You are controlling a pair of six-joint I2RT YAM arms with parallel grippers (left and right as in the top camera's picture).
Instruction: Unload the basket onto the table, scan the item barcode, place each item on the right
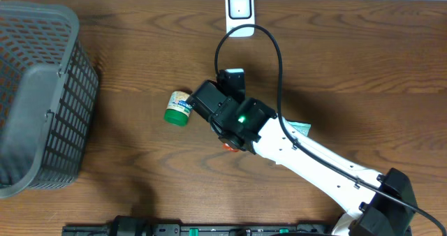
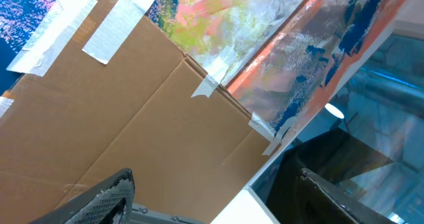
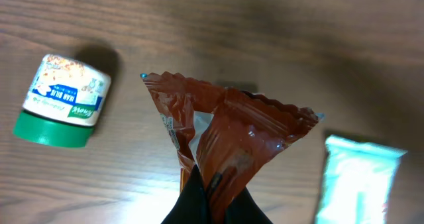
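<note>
My right hand [image 3: 204,196] is pressed together on one edge of the red-brown packet [image 3: 225,138], which fans out crumpled over the bench [image 3: 199,25], between the green-lidded jar [image 3: 61,99] and a pale teal packet [image 3: 358,181]. From overhead the packet shows only as a red sliver under my wrist, well apart from the white unit [image 1: 239,8] at the far edge, which I take to be the scanner. To do this well I would carry the packet there slowly and find the barcode face, which I cannot see from here. Then I would turn it flat to the window with no crease across it. My left hand [image 2: 213,177] is spread and holds nothing.
</note>
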